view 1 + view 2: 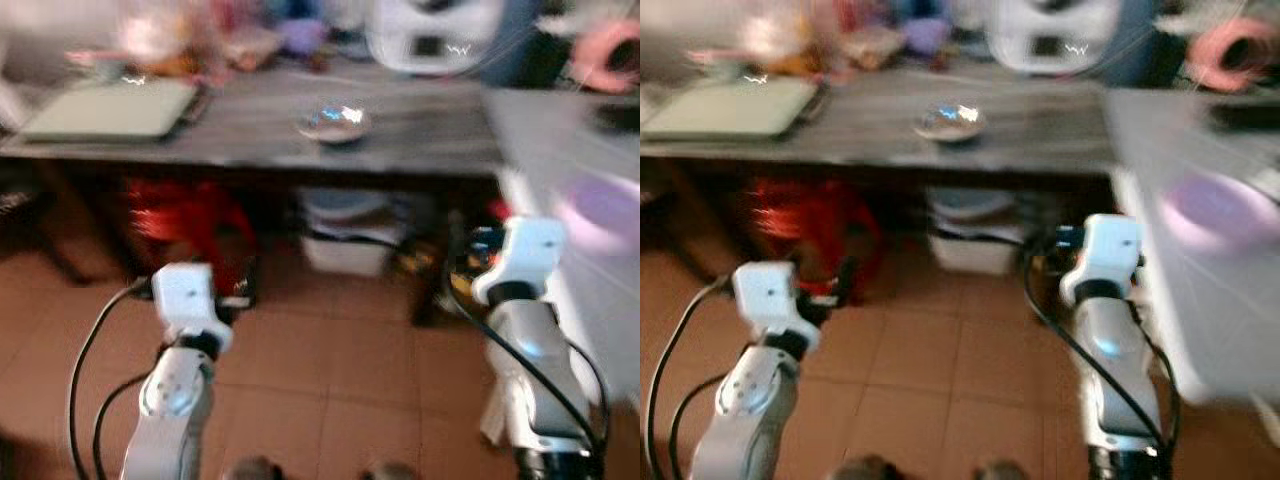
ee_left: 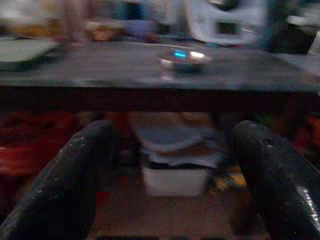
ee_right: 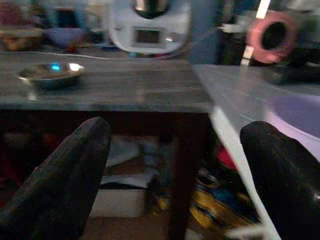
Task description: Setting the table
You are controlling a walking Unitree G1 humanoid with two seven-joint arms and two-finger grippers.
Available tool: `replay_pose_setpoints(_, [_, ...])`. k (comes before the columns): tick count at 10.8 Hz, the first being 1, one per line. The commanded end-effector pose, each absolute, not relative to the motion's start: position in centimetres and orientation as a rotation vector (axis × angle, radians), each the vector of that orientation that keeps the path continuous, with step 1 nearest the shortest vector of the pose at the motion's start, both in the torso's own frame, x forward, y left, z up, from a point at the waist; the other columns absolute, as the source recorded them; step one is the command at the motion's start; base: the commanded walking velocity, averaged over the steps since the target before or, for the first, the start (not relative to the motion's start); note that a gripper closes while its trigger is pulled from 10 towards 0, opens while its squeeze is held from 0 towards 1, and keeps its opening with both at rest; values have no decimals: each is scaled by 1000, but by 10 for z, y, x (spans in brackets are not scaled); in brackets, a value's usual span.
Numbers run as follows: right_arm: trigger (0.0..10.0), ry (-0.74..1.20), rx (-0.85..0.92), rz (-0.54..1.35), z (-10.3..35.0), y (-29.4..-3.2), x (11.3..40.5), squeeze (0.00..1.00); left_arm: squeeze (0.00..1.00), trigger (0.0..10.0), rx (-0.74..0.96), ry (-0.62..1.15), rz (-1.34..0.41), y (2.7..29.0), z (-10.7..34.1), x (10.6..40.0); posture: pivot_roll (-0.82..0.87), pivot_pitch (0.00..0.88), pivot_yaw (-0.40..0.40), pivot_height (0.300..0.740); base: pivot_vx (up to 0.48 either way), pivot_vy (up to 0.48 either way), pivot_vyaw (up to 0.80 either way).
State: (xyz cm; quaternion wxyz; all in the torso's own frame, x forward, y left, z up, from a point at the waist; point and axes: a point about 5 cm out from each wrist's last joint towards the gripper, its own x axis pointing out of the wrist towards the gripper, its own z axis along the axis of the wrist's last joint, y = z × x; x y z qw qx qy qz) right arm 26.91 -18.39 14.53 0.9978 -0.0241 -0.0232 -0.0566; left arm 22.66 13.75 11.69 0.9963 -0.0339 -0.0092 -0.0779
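Dishes for the setting are few in your view: one small shiny metal bowl (image 1: 334,123) sits alone near the middle of the dark desk (image 1: 420,140), well apart from everything else on it. You cannot tell whether anything is in the bowl; the pictures are blurred and only its gleaming rim shows.

At the desk's left end lies a flat pale green tray (image 1: 110,108), with nothing visible on it. Along the back edge you have a white kitchen machine (image 3: 150,25) with a small dark screen, and to its left a jumble of blurred, colourful items, among them what looks like a bluish bowl (image 3: 64,36) and a brown dish (image 3: 20,39); their contents cannot be made out.

To your right a lighter surface (image 1: 1180,200) adjoins the desk, and on it rests a pale purple bowl (image 1: 1220,212), too blurred to see inside. Behind that stands a pink round thing (image 3: 272,34) with a dark centre.

Under the desk you see a white bin (image 2: 172,177) with folded bluish cloth on top, and something red (image 1: 185,225) further left, on the reddish tiled floor (image 1: 330,380).

Your left pincer (image 2: 172,195) is held low in front of the desk with its fingers spread wide and nothing between them. Your right pincer (image 3: 187,185) is likewise wide and holds nothing, pointing toward the desk's right end.
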Motion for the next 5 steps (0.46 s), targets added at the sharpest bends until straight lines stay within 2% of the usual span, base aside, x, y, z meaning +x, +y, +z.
replay_pose_setpoints(1, [10000, -76, -59, -90, 151, -179, 268, 0, 0, 10000, -48, -23, -174, 136, 118, 225, -10, 67, 36, 740, 0, 0, -800])
replay_pose_setpoints(3, [10000, -88, -45, -81, 155, -176, 272, 0, 0, 10000, -55, -37, -175, 135, 122, 226, -8, 63, 38, 740, 0, -373, -647])
replay_pose_setpoints(5, [10000, -101, -44, -79, 158, -176, 275, 0, 0, 10000, -47, -49, -176, 136, 125, 229, -9, 65, 39, 740, 0, -435, 0])
